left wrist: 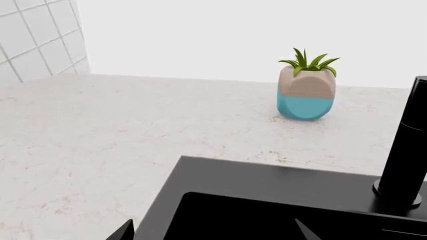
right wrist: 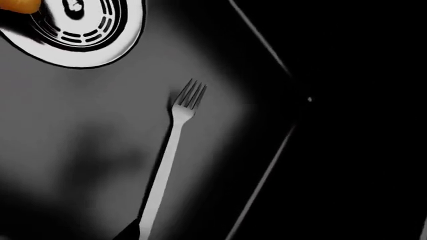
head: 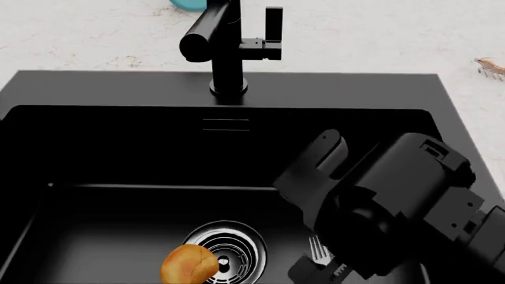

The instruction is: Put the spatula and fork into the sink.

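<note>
The fork (right wrist: 175, 145) lies flat on the floor of the black sink (head: 94, 89), tines toward the chrome drain (head: 229, 251). My right gripper (right wrist: 215, 235) hangs low in the basin over the handle end. One dark fingertip (right wrist: 127, 233) shows just beside the handle, and the jaws stand wide apart, open. From the head view the right gripper (head: 316, 269) sits under the bulky arm, with the fork's tines (head: 318, 248) poking out. My left gripper (left wrist: 215, 234) is open and empty above the sink's rim (left wrist: 267, 175). The spatula is out of view.
A black faucet (head: 229, 41) stands at the back rim of the sink. An orange-brown roundish object (head: 189, 264) rests on the drain. A teal and tan plant pot (left wrist: 305, 95) stands on the speckled counter behind. A small shrimp-like item (head: 489, 66) lies at the counter's right.
</note>
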Robot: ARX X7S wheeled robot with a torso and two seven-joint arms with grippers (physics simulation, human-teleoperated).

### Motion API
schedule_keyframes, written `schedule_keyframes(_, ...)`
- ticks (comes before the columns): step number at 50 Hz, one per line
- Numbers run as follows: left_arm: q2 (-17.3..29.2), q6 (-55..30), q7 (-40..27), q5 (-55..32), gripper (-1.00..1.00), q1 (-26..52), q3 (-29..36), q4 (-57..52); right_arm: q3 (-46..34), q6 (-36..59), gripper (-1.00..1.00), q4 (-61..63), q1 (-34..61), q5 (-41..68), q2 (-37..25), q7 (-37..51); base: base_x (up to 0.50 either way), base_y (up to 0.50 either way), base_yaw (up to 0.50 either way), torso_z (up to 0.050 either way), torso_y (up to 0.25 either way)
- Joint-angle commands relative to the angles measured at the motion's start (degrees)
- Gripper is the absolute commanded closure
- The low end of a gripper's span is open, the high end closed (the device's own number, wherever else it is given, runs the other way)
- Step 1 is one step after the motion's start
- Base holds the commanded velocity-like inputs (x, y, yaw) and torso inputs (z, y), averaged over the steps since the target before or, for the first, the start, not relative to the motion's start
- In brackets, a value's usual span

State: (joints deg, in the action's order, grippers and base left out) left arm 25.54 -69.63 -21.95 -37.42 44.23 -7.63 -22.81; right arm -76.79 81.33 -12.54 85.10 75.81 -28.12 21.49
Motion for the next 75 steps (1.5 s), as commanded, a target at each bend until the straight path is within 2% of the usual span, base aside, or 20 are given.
schedule_keyframes(1, -0.95, -0.73, 0.70, 1.24, -1.00, 1.36, -0.62, 0.62, 5.03, 1.26, -1.00, 1.58, 4.34, 2.61, -1.36, 0.66, 0.00, 0.00, 0.00, 0.000, 0.000)
schedule_keyframes(8, -0.84, -0.83, 0.53, 1.11, -1.00, 1.45, -0.47, 0.46, 10.54, 3.34, -1.00, 4.36, 9.69, 9.18, -5.19, 6.13, 0.00, 0.00, 0.00, 0.000, 0.000)
schedule_keyframes(20, -0.66, -1.67, 0.01, 0.55, -1.00, 1.68, -0.62, -0.17, 22.91, -1.89, -1.00, 10.26, 16.02, 22.93, -13.56, 16.37, 0.00, 0.00, 0.00, 0.000, 0.000)
schedule_keyframes(26, -0.50, -2.58, -0.43, 0.11, -1.00, 2.14, -0.72, -0.90, 27.61, -3.79, -1.00, 13.48, 23.70, 33.90, -17.15, 25.87, 0.00, 0.00, 0.00, 0.000, 0.000)
schedule_keyframes(31, -0.47, -2.96, -0.68, -0.15, -1.00, 2.44, -0.72, -1.14, 30.57, -8.49, -1.00, 19.32, 25.38, 38.92, -21.43, 33.65, 0.00, 0.00, 0.00, 0.000, 0.000)
schedule_keyframes(35, -0.52, -2.74, -0.77, -0.18, -1.00, 2.20, -0.96, -1.13, 34.27, -15.44, -1.00, 29.73, 20.80, 35.93, -25.57, 38.69, 0.00, 0.00, 0.00, 0.000, 0.000)
schedule_keyframes(38, -0.49, -3.14, -0.91, -0.42, -1.00, 2.44, -0.86, -1.42, 39.16, -24.94, -1.00, 39.89, 12.25, 29.41, -29.82, 40.03, 0.00, 0.00, 0.00, 0.000, 0.000)
schedule_keyframes(40, -0.45, -3.28, -0.98, -0.51, -1.00, 2.57, -0.84, -1.50, 40.59, -27.85, -1.00, 44.67, 9.04, 27.02, -32.26, 41.64, 0.00, 0.00, 0.00, 0.000, 0.000)
schedule_keyframes(44, -0.32, -3.31, -1.14, -0.63, -1.00, 2.35, -1.06, -1.73, 44.06, -35.49, -1.00, 54.23, 2.00, 26.62, -37.07, 44.27, 0.00, 0.00, 0.00, 0.000, 0.000)
schedule_keyframes(47, -0.27, -3.21, -1.11, -0.71, -1.00, 2.24, -0.97, -1.84, 46.91, -42.18, -1.00, 59.41, -3.93, 25.09, -40.08, 43.02, 0.00, 0.00, 0.00, 0.000, 0.000)
schedule_keyframes(48, -0.35, -3.20, -1.17, -0.74, -1.00, 2.31, -0.94, -1.86, 46.59, -41.47, -1.00, 61.17, -4.46, 24.09, -40.74, 43.70, 0.00, 0.00, 0.00, 0.000, 0.000)
schedule_keyframes(55, 0.05, -3.02, -1.26, -0.78, -1.00, 2.20, -0.74, -2.33, 46.80, -47.35, -1.00, 68.27, -13.72, 19.70, -43.37, 44.27, 0.00, 0.00, 0.00, 0.000, 0.000)
schedule_keyframes(58, 0.45, -3.26, -1.13, -0.91, -1.00, 2.45, 0.02, -3.07, 46.75, -53.08, -1.00, 66.77, -18.59, 21.77, -42.34, 42.35, 0.00, 0.00, 0.00, 0.000, 0.000)
schedule_keyframes(60, 0.63, -3.47, -1.22, -1.14, -1.00, 2.32, -0.16, -3.75, 45.76, -51.19, -1.00, 66.02, -18.53, 20.91, -42.07, 42.67, 0.00, 0.00, 0.00, 0.000, 0.000)
schedule_keyframes(69, 1.09, -3.81, -1.43, -1.35, -1.00, 2.57, 0.97, -5.09, 45.94, -54.98, -1.00, 67.04, -24.90, 16.93, -44.80, 41.53, 0.00, 0.00, 0.00, 0.000, 0.000)
schedule_keyframes(75, 0.11, -9.79, -3.31, -5.77, -1.00, 2.22, -2.46, -12.13, 46.19, -56.30, -1.00, 66.77, -26.57, 14.80, -45.12, 40.43, 0.00, 0.00, 0.00, 0.000, 0.000)
